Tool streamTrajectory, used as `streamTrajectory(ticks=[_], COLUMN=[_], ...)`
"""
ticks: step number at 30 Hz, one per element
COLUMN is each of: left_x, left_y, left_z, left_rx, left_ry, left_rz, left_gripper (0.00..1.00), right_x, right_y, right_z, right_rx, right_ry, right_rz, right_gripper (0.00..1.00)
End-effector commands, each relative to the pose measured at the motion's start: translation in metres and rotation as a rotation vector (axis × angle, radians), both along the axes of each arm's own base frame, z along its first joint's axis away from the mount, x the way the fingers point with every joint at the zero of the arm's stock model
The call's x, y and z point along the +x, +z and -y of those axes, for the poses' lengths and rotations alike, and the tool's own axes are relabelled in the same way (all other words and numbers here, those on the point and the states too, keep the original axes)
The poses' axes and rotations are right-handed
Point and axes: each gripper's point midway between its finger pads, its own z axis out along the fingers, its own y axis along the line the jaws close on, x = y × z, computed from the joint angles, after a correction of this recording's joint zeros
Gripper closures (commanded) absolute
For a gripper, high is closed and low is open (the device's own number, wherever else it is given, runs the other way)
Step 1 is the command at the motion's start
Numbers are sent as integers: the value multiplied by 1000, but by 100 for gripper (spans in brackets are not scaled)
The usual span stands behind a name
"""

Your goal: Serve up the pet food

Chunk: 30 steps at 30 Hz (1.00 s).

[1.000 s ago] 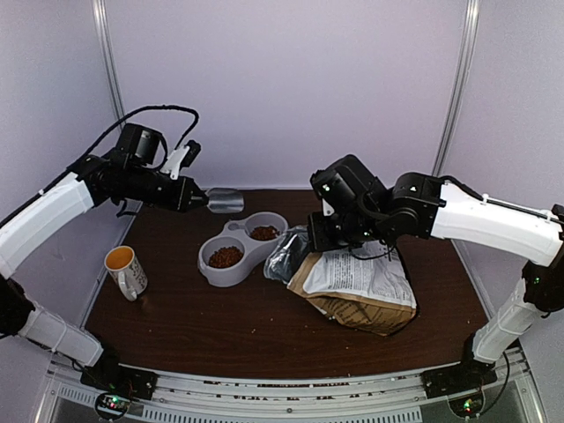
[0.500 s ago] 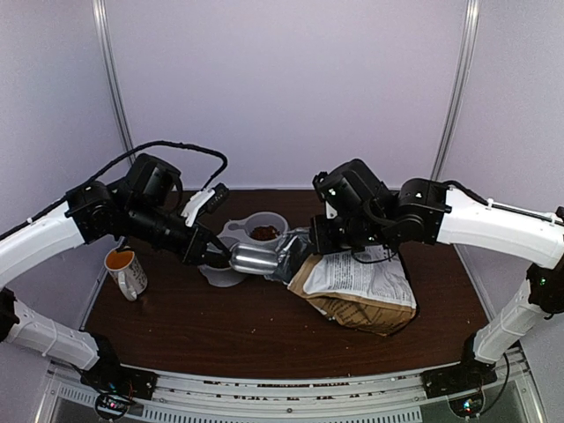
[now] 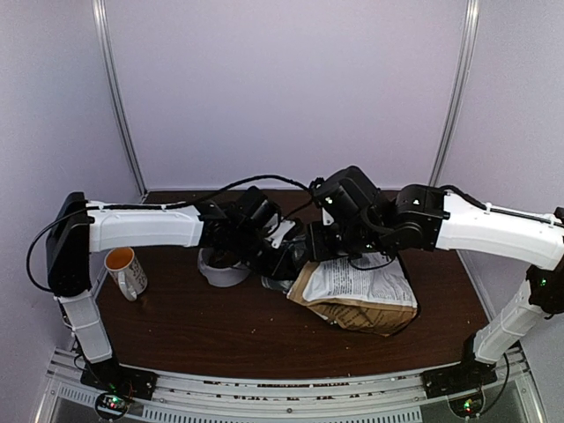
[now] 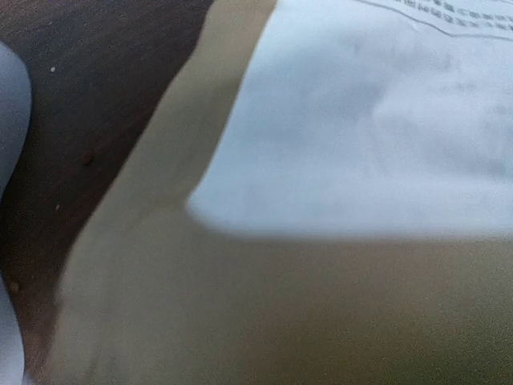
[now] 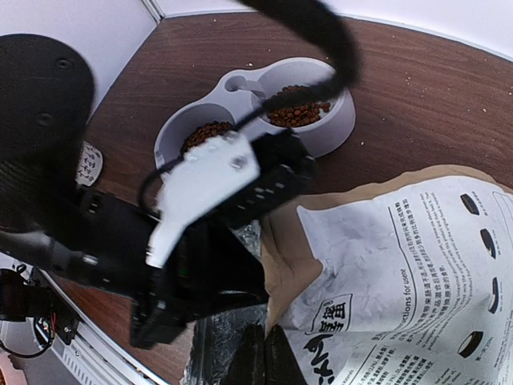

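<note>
Here, left arm overhangs pet food bowl beside bag.

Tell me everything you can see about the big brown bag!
The bag lies flat on the dark table, to the right of the grey double bowl. It looks like brown paper, with a white printed label facing up and a shiny silver lining at its open mouth, which points left. The right pincer pinches the edge of the mouth. The left pincer seems to reach into the opening.
</note>
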Motion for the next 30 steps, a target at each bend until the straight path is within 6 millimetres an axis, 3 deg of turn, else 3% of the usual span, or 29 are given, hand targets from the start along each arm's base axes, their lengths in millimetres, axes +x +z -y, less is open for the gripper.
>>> streamTrajectory(ticks=[1,4,17,23,30], left_x=[-2,-14,-41,-36,-26], left_y=[28,39,73,94,108], left_z=[68,86,104,95,69], left_rx=[-187,-316,-523,-595,-610], left_ry=[-78,-128,-292,-278,-186], left_rz=[17,-49,-147,-142,-165], left_gripper=[100,100,100,100,100], right_x=[3,3,-3,-4,-5], right_y=[32,35,48,47,38], right_z=[-1,5,20,30,39], right_rx=[86,74,147,142,134], right_ry=[-28,-40,-49,-67,-84], right_rz=[57,63,60,57,41], right_gripper=[100,100,100,100,100])
